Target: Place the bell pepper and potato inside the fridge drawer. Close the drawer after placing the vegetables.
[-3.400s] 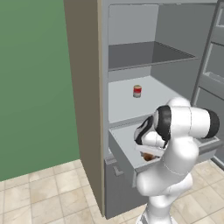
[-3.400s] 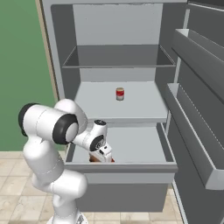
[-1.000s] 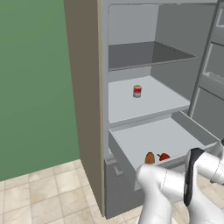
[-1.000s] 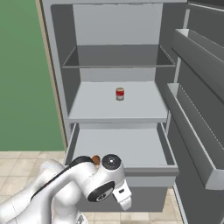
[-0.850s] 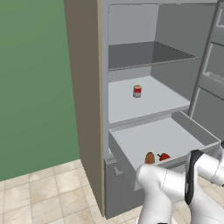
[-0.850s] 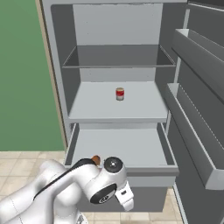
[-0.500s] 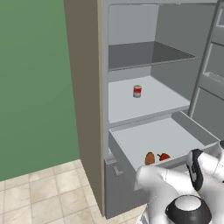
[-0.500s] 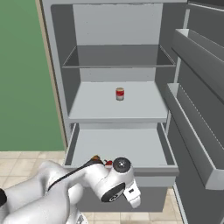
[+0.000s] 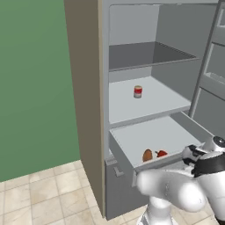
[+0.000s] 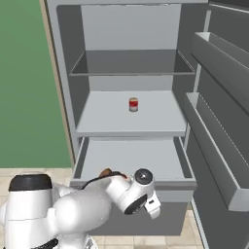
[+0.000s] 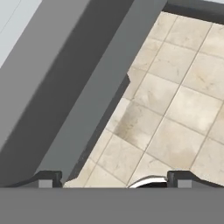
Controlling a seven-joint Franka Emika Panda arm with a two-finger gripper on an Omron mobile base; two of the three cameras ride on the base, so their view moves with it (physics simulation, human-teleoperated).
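Fridge drawer (image 9: 132,145) stands pulled out below the white shelves, pale floor exposed. Inside it, at the near left corner just behind the front wall, the potato (image 9: 147,155) and the bell pepper (image 9: 161,153) lie side by side, potato to the left, pepper to the right, close together; whether they touch cannot be told. In the right base view the arm covers most of that corner and only a brown sliver of the potato (image 10: 104,172) shows above the drawer's front rim (image 10: 165,184). On the middle shelf (image 9: 149,103) above the drawer stands 1 small can (image 9: 138,91), red with a pale band; its label is too small to read. Top shelf (image 10: 131,68) holds nothing visible. Door racks (image 10: 219,160) hang at the right. The gripper (image 11: 114,180) sits low in front of the drawer face, angled down at the tan tiled floor (image 11: 175,109), with the grey drawer front (image 11: 65,100) running along its left; the 2 fingertips (image 11: 48,178) are spread wide apart with nothing between them.
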